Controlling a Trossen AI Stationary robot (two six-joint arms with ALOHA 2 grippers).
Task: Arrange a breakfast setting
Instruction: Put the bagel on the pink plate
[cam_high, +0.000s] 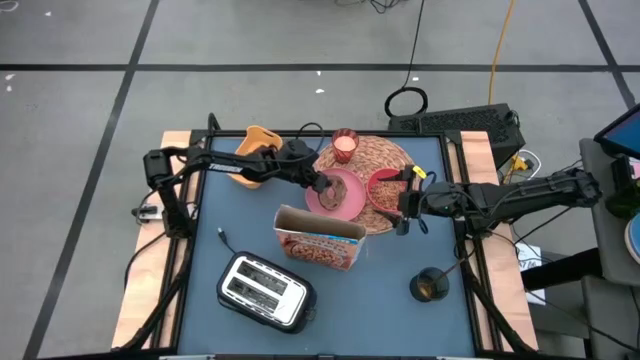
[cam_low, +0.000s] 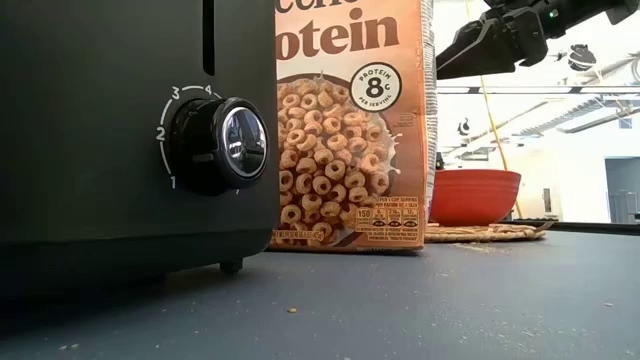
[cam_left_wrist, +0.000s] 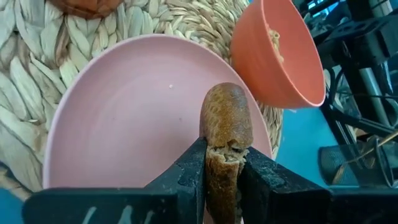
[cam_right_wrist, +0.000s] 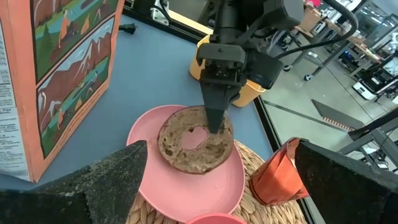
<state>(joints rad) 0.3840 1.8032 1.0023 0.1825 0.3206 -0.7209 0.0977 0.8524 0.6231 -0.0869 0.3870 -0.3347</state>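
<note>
the left gripper (cam_right_wrist: 217, 118) is pinching the bagel's (cam_right_wrist: 194, 140) rim over the plate (cam_right_wrist: 193, 174) on the mat (cam_high: 385, 155), light and crumbly, best held gently by that edge, while the right gripper (cam_high: 402, 210) waits spread wide beside the bowl (cam_high: 383, 188).

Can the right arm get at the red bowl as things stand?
Probably yes: the right gripper is open beside the red bowl, nothing between them; the left gripper holds the bagel over the pink plate.
</note>
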